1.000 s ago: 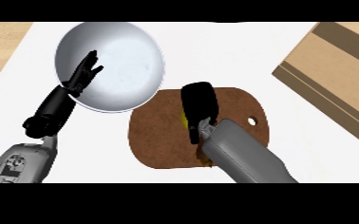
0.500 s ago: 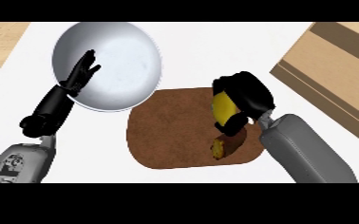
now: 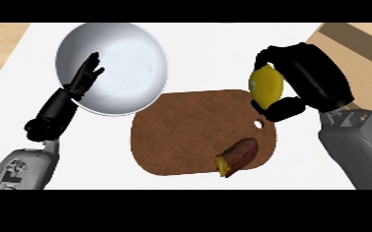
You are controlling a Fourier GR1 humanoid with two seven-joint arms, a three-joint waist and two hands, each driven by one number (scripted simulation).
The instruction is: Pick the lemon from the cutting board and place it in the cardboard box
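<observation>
White counter (image 3: 218, 44) under me. My right hand (image 3: 309, 81) curls round the lemon (image 3: 266, 83), lifted just right of the cutting board (image 3: 196, 128); the cardboard box (image 3: 341, 32) beyond awaits. Left hand (image 3: 83, 76) rests open.

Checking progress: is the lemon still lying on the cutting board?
No, the right robot hand holds the lemon above the cutting board's edge.

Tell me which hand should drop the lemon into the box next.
Right. The right hand already has its fingers curled round the lemon, and the box shows at that side's top corner. The left hand rests open over the bowl, far across.
</observation>
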